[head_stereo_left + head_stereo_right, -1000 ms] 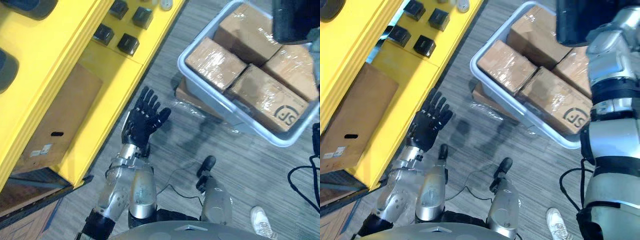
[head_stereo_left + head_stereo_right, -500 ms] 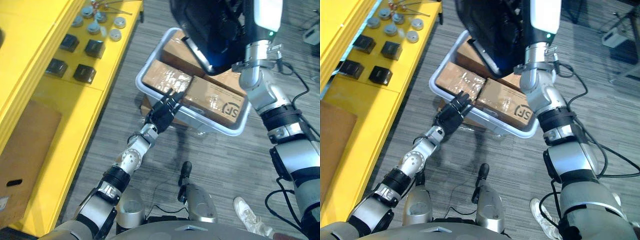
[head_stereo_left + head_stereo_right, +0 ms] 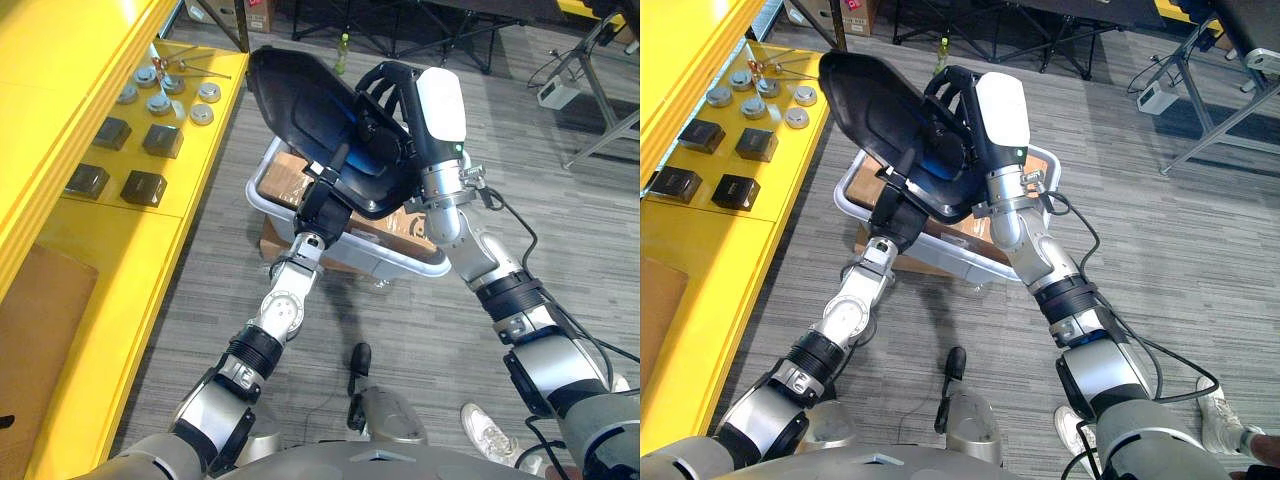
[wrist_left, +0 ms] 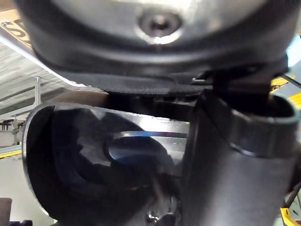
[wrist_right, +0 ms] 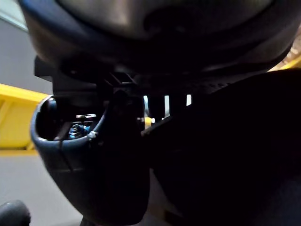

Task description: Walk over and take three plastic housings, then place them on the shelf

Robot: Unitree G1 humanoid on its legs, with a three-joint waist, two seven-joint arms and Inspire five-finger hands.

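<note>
The right hand [image 3: 432, 118] is raised high in front of the robot. Its dark fingers [image 3: 385, 78] curl over the upper rim of a large black plastic housing [image 3: 300, 98], and its white cover faces the camera. The left hand [image 3: 322, 207] meets the same housing at its lower edge. Whether it clamps the rim or only props it cannot be told, as the shell hides the contact. The left wrist view looks into the housing's glossy, hollow inside.

The housing hangs tilted between the two hands, its open side turned up towards the robot's head. It is held over a pale grey bin [image 3: 402, 265] on the grey plank floor. The bin holds brown cardboard boxes [image 3: 284, 172] wrapped in clear film. A dark printed mark on one box side is mostly covered by the housing and cannot be read.

On the robot's left runs the yellow shelf [image 3: 120, 270]. Four small black blocks [image 3: 143, 187] sit on it in two pairs, with a cluster of round metal discs [image 3: 160, 100] beyond them. A brown cardboard panel [image 3: 30, 330] lies nearer along the shelf.
</note>
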